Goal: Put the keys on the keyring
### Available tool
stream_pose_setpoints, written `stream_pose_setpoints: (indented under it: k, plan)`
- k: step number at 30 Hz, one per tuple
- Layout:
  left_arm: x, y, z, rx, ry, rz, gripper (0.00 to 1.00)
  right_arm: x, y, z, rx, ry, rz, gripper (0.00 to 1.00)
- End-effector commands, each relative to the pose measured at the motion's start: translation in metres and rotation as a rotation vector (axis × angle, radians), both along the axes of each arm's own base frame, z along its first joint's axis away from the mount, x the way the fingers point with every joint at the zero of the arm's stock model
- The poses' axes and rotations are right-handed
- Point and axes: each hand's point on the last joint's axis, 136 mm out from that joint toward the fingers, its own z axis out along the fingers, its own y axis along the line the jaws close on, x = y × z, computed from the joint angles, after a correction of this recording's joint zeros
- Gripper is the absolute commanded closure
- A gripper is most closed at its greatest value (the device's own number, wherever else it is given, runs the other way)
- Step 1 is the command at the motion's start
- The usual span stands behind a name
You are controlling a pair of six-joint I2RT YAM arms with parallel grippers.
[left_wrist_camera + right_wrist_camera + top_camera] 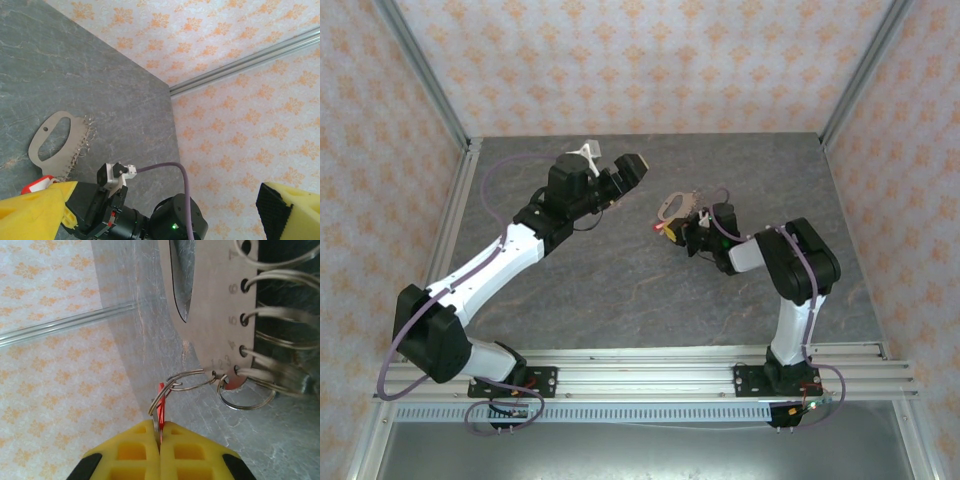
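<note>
The keyring [210, 315] is a flat grey-brown plate with numbered holes, and several wire rings hang from one edge. It lies on the grey table [620, 290], and the top view shows the keyring [675, 205] just beyond my right gripper [672, 230]. In the right wrist view my right gripper [161, 432] is shut on the small red keys [161, 407], and a thin wire ring [192, 381] from the plate crosses them. My left gripper [620, 182] hovers open to the left of the plate. From its wrist I see the keyring [55, 145] and a corner of the red keys [35, 185].
Patterned walls with metal corner posts [430, 80] close in the table on three sides. The right arm's wrist body [175, 220] and its purple cable [185, 175] show between the left gripper's fingers [30, 210] in the left wrist view. A metal rail [700, 365] runs along the near edge.
</note>
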Motion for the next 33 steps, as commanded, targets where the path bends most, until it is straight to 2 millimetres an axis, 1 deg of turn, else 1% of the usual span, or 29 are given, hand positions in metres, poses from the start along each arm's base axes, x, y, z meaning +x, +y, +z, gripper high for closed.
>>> stream_pose_setpoints:
  k: [1,6,12,13,15,16,17,18,19,22,25,28,31,33]
  plan:
    - [-0.003,0.007,0.008,-0.014,-0.019,0.014,0.00,0.004,0.002,0.000,0.005,-0.040,-0.023,1.00]
    - [-0.003,0.008,0.009,-0.013,-0.022,0.016,0.00,-0.001,0.008,-0.003,-0.004,-0.031,-0.012,1.00]
    - [-0.003,0.008,0.010,-0.016,-0.022,0.016,0.00,-0.016,0.023,-0.009,-0.017,-0.011,0.040,0.99]
    - [-0.003,0.008,0.010,-0.016,-0.021,0.017,0.00,-0.019,0.027,-0.009,-0.017,-0.009,0.053,0.91]
    - [-0.003,0.009,0.011,-0.016,-0.024,0.019,0.00,-0.027,0.034,-0.005,-0.011,-0.010,0.084,0.65]
    - [-0.004,0.009,0.011,-0.015,-0.026,0.019,0.00,-0.030,0.036,-0.001,-0.005,-0.015,0.096,0.57]
    - [-0.005,0.010,0.012,-0.011,-0.027,0.020,0.00,-0.033,0.036,0.006,0.000,-0.025,0.105,0.42]
    - [-0.006,0.011,0.013,-0.006,-0.030,0.022,0.00,-0.036,0.034,0.013,-0.001,-0.036,0.107,0.36]
    - [-0.006,0.012,0.013,0.001,-0.032,0.025,0.00,-0.038,0.033,0.020,-0.006,-0.050,0.113,0.32]
    - [-0.009,0.017,0.018,0.027,-0.050,0.031,0.00,-0.045,0.025,0.051,-0.047,-0.108,0.134,0.27]
    - [-0.013,0.023,0.025,0.067,-0.072,0.037,0.00,-0.047,0.008,0.085,-0.113,-0.168,0.123,0.22]
    - [-0.016,0.030,0.033,0.112,-0.101,0.049,0.00,-0.045,-0.022,0.118,-0.206,-0.239,0.074,0.19]
    - [-0.021,0.045,0.038,0.203,-0.126,0.085,0.00,-0.041,-0.062,0.147,-0.355,-0.297,-0.013,0.15]
    - [-0.023,0.064,0.041,0.308,-0.150,0.139,0.00,-0.038,-0.094,0.160,-0.490,-0.319,-0.093,0.13]
